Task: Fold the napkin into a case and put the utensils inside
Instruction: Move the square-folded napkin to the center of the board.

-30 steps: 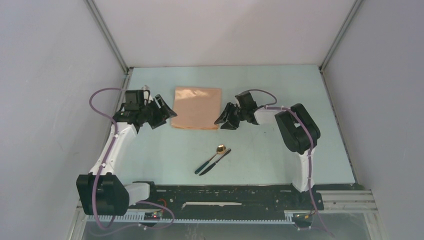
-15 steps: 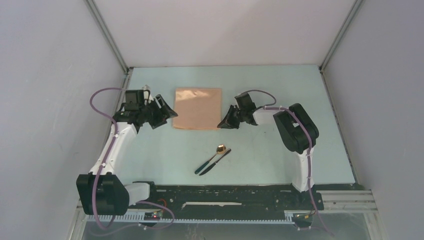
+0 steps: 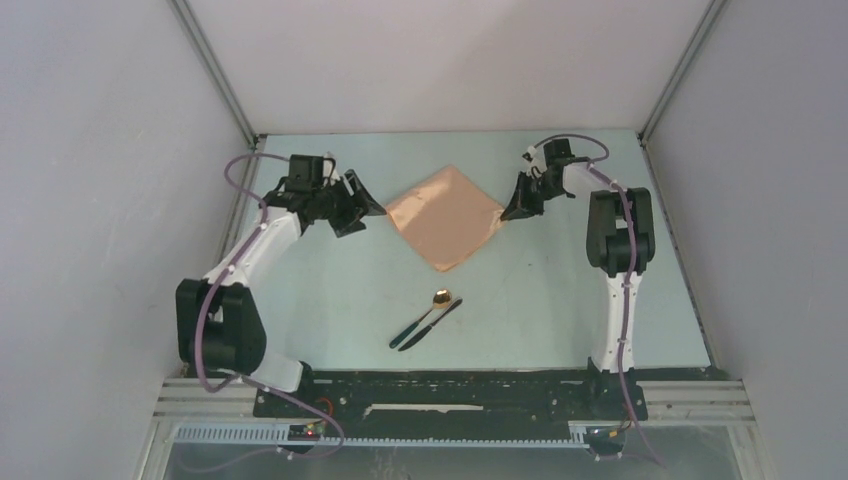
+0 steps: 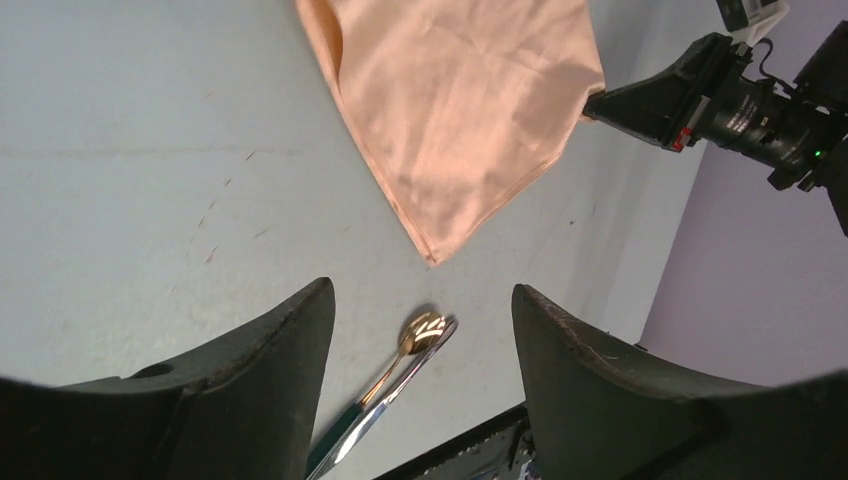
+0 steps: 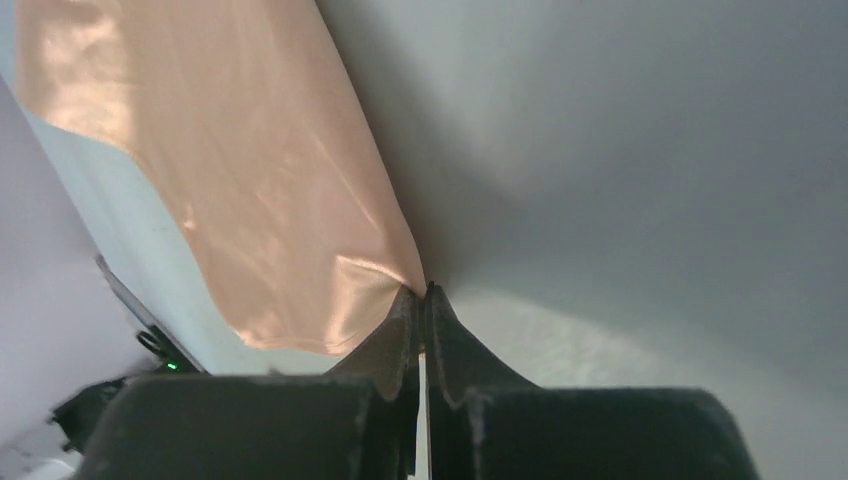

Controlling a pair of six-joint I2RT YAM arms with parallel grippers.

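The peach-tan napkin [image 3: 445, 217] is spread as a diamond at mid-table. My right gripper [image 3: 508, 208] is shut on its right corner, and in the right wrist view the cloth [image 5: 220, 160] is pinched between the closed fingertips of that gripper [image 5: 425, 290]. My left gripper [image 3: 374, 208] stands open just left of the napkin's left corner, with nothing between its fingers [image 4: 422, 290]. The utensils lie side by side nearer the arms: a gold-bowled spoon [image 3: 437, 302] and a slim knife [image 3: 432, 323], also seen in the left wrist view as spoon [image 4: 418, 333] and knife [image 4: 385, 405]. No case is in view.
Grey walls close the table at the back and on both sides. A black rail [image 3: 450, 385] runs along the near edge. Bare pale-green tabletop [image 3: 560, 300] lies around the utensils.
The right gripper shut on the napkin's right corner and pulled it back and to the right, turning the square into a diamond. The left arm swung toward the back, still open.
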